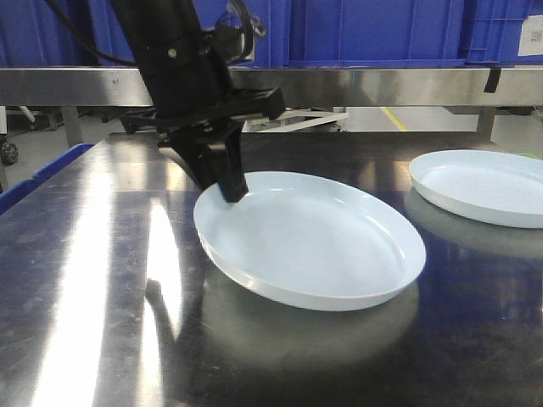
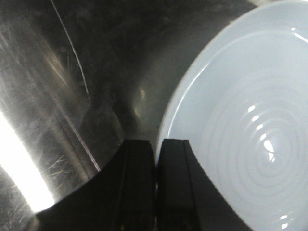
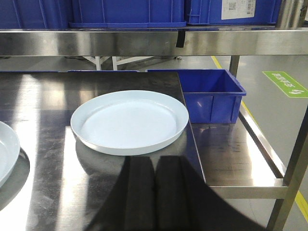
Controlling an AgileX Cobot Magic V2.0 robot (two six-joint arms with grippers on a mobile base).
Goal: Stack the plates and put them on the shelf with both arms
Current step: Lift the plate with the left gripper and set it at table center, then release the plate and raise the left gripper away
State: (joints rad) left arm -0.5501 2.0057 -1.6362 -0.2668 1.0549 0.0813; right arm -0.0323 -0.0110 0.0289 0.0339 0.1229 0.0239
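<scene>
The black left gripper (image 1: 227,182) has its jaws clamped on the rim of one plate (image 1: 314,242), which tilts with that rim raised off the scratched steel table (image 1: 85,297). The second plate (image 1: 484,186) lies flat to the right, well apart. Both are round, glossy and pale bluish-white. Blue crates (image 1: 373,30) stand overhead, and a blue bin (image 3: 211,94) sits lower right. The right gripper (image 3: 155,183), jaws together, holds nothing.
</scene>
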